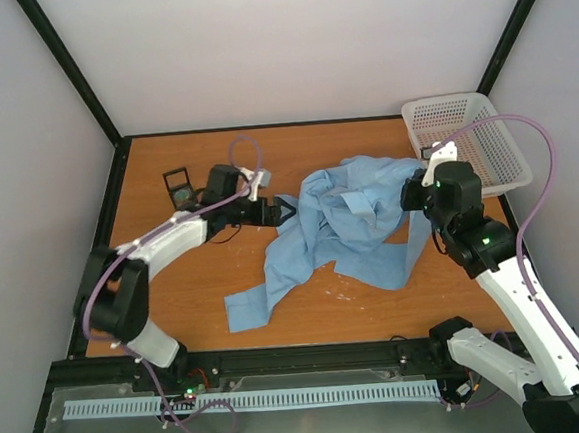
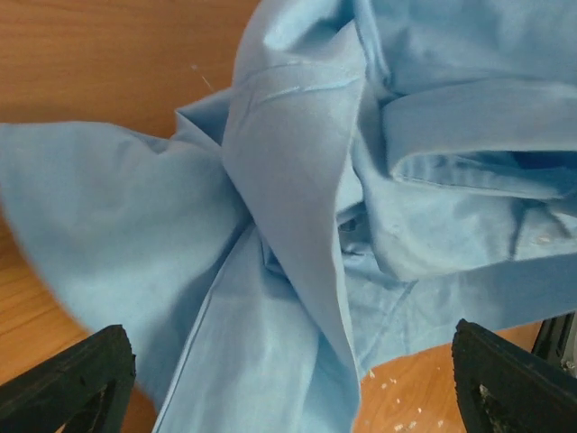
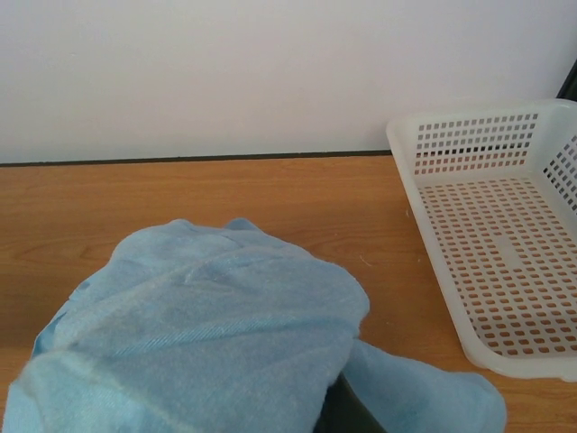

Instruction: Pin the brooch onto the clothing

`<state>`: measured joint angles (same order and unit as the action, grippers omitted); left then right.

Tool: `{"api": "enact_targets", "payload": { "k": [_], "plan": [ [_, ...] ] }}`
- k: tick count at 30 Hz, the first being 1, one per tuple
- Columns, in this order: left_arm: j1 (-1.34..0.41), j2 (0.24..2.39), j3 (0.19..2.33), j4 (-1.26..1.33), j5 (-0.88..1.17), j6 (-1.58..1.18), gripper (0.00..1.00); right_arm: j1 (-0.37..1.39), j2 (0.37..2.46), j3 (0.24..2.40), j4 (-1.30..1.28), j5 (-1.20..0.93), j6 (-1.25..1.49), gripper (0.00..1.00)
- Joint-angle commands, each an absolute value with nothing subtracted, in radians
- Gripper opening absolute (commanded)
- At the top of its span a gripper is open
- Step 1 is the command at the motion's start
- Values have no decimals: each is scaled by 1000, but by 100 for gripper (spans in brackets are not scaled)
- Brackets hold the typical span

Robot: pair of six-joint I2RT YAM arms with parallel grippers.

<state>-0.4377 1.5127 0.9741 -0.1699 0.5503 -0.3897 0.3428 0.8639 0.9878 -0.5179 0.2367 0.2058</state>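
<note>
Left tool (image 2: 288, 383): wide apart, gripping nothing; shirt (image 2: 297, 207) folds lie between its fingers.
Right tool (image 3: 347, 410): closed, apparently pinching shirt cloth that bunches over it; basket (image 3: 491, 262) near.
Worktop (image 1: 176, 306): shirt crumpled in the middle, one tool at each side; box (image 1: 179, 188) open, far left.
Brooch: apparently in the open box.
Risk: pinning into stacked folds could catch several layers; a one-sided lift could drag the shirt askew.
Writing: none readable.
</note>
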Motion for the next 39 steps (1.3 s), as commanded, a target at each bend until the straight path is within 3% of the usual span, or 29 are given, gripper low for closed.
{"api": "enact_targets", "payload": {
  "k": [1,4,6,7,9,10,18,23,30,32,36,39],
  "plan": [
    [-508,1681,1125,-110,604,-333,91,344,840,989,-470,217,178,3],
    [-530,1790,1212,-109,593,-339,79,340,835,994,-470,212,167,3],
    [-531,1831,1243,-105,592,-353,65,340,829,996,-467,212,161,3],
    [-531,1848,1259,-115,581,-351,54,340,824,995,-462,216,159,4],
    [-530,1865,1302,-182,517,-335,16,339,822,1001,-453,226,149,4],
    [-530,1857,1320,-223,467,-321,3,339,824,1008,-451,234,146,4],
    [-526,1403,1402,-410,-21,-140,1,337,828,1184,-438,318,38,4],
    [-528,1113,1563,-432,99,63,1,337,728,1261,-358,180,-57,3],
    [-529,875,1766,-448,492,146,1,337,469,1264,-197,-365,-222,3],
    [-529,847,1801,-441,533,127,1,337,447,1308,-220,-398,-231,3],
    [-529,787,1737,-327,496,70,1,339,461,1390,-236,-352,-175,3],
    [-528,815,1677,-268,220,8,1,339,528,1383,-212,-187,-120,3]
  ]
}}
